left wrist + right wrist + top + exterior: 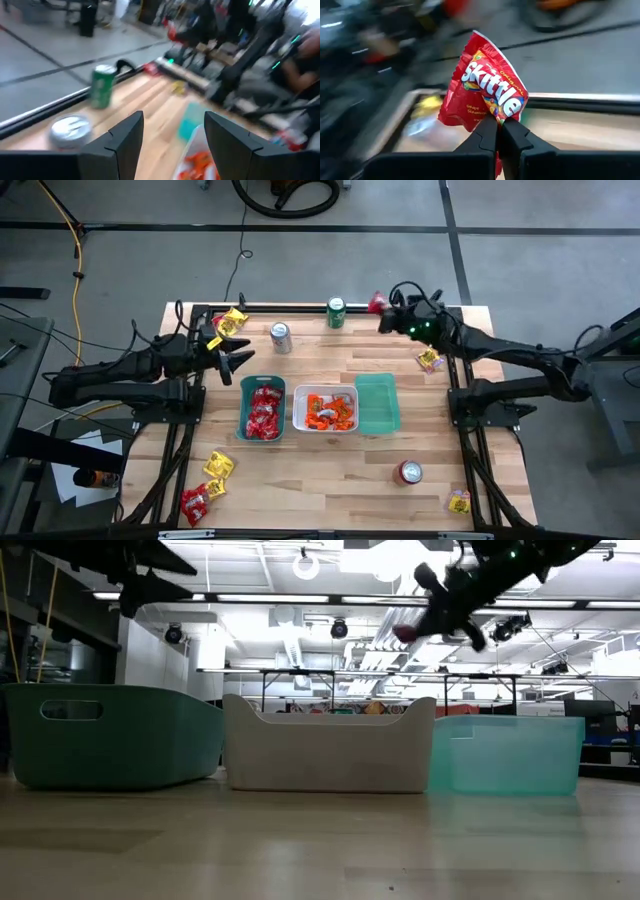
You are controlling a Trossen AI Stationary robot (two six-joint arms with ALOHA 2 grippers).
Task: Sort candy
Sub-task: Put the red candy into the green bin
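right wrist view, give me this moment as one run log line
right end effector: shut on red candy packet, lifted over far table edge | left end effector: open, empty, near silver can | teal tray: red candy

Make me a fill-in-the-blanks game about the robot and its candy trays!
1. The right tool is pinching a red packet of ____.
2. The white tray in the middle holds ____ candy.
3. The light teal tray beside it is ____.
4. The left tool is open and holds ____.

Missing words: Skittles; orange; empty; nothing
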